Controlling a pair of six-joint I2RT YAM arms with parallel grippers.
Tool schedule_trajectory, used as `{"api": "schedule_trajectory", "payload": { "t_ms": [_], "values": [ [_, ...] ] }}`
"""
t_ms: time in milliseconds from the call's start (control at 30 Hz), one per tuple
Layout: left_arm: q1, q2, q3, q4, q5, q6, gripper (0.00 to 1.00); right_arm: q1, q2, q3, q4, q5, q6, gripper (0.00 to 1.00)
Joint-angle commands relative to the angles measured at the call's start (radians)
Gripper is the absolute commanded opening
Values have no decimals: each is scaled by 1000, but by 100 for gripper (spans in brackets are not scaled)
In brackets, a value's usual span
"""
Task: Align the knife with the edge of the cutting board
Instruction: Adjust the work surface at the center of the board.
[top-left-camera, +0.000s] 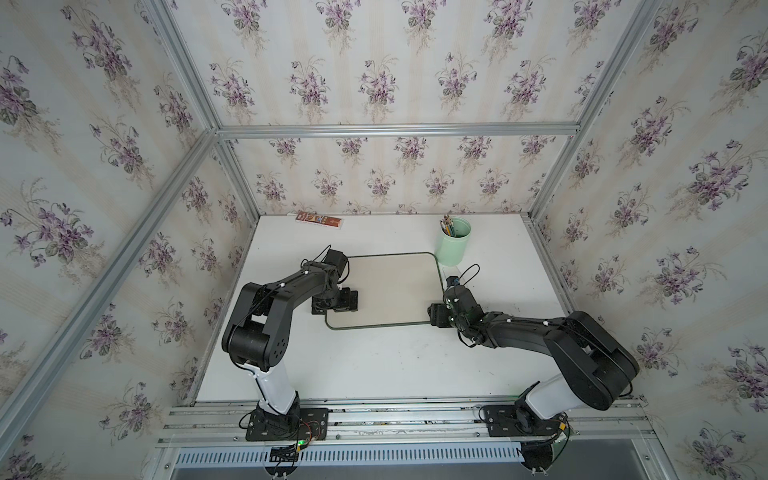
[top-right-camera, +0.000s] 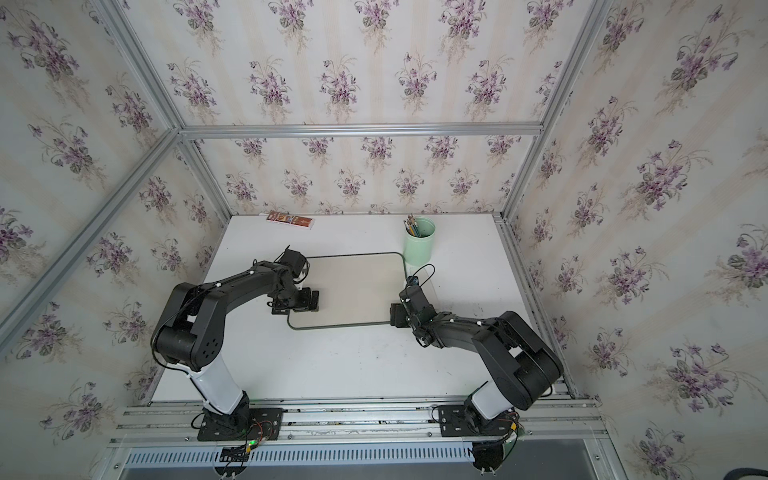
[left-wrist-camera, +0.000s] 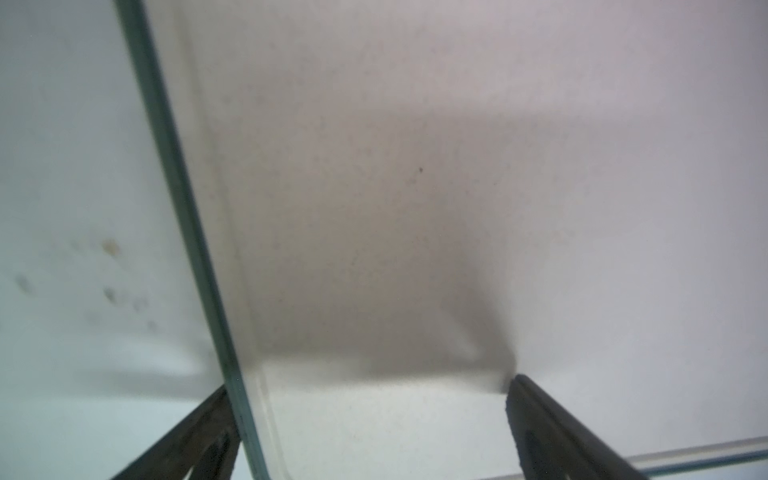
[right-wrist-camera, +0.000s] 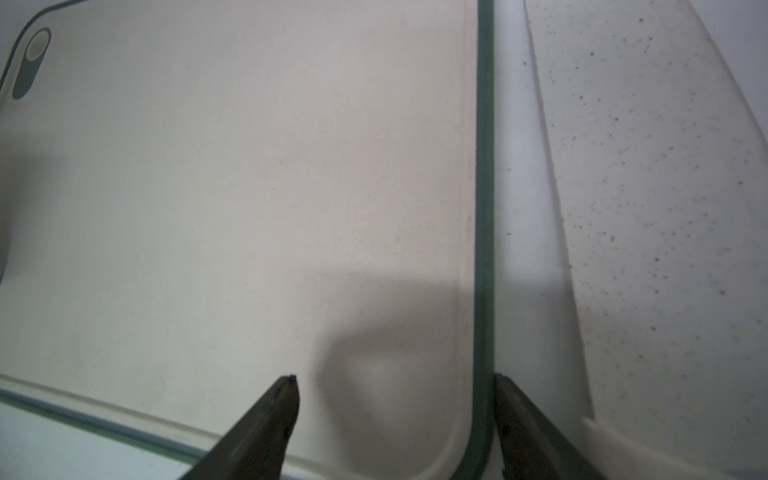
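Closest to the right wrist camera, the right gripper (right-wrist-camera: 395, 380) is seen with its two black fingers (right-wrist-camera: 274, 419) spread wide apart, and nothing is held between them. One finger is placed over the cutting board (right-wrist-camera: 249, 187). The other is set just outside the board's dark green rim, on a thin strip of white counter (right-wrist-camera: 528, 249).

The knife (right-wrist-camera: 648, 187) is laid flat on the counter just past that outer finger, beside the board's edge but not touching it. Its pale, speckled blade is seen a little slanted against the rim, with the gap wider near the gripper. Whether the finger touches the knife cannot be told.

An oval hole (right-wrist-camera: 31, 62) is seen in one corner of the board.

The left gripper (left-wrist-camera: 370, 386) is spread open too, with nothing held. One of its fingers is over the board and one is off the rim, at the board's other side.

A green cup (top-left-camera: 453, 245) of pencils is stood behind the board, near the knife.
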Motion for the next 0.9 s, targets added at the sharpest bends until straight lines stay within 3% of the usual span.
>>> {"api": "schedule_trajectory", "payload": {
  "t_ms": [0,300,867],
  "values": [
    [-2,29,0,364,357,57,99,24,-5,1,-75,-300,36,76],
    [19,-12,-69,361,356,32,99,20,24,55,-110,-252,16,77],
    [28,-219,-360,481,386,-51,99,-4,55,70,-111,-256,-12,78]
  ]
}}
